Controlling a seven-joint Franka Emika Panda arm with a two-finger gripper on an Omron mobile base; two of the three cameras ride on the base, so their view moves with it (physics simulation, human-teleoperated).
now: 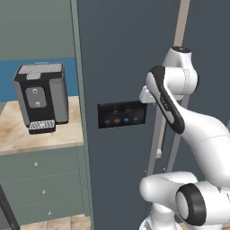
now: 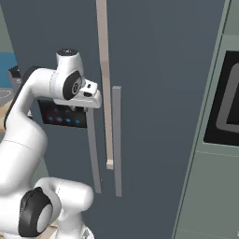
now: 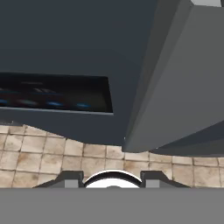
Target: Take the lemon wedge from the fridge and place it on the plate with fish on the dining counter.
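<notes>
Two tall doors of the dark slate-grey fridge (image 1: 117, 54) fill the middle of the kitchen. From the left base camera a narrow gap shows between them beside the arm, with a beige edge strip (image 2: 105, 88) running down the seam. From the right base camera two long vertical handles (image 2: 116, 140) hang one on each side of that strip. The left door carries a black panel (image 1: 122, 115) dotted with small blue lights, and the hand camera looks down past that same panel to a tiled floor (image 3: 39, 155) beneath the fridge's lower edge.

To the right of the fridge stands a grey-green cabinet (image 2: 210, 186) with a dark-fronted microwave (image 2: 228, 98) set into it. To the left, a light wooden bench (image 1: 40, 132) rests on grey-green drawers (image 1: 42, 179) and carries a black coffee machine (image 1: 41, 96), standing upright near the fridge's side.

The white arm (image 1: 197, 134) rises in front of the doors, its wrist bent toward the seam at about the height of the panel. The tool (image 3: 113, 178) points along the fridge front and downward; its two dark fingertips (image 3: 70, 179) stand partly apart with nothing between them, just short of the door's face.
</notes>
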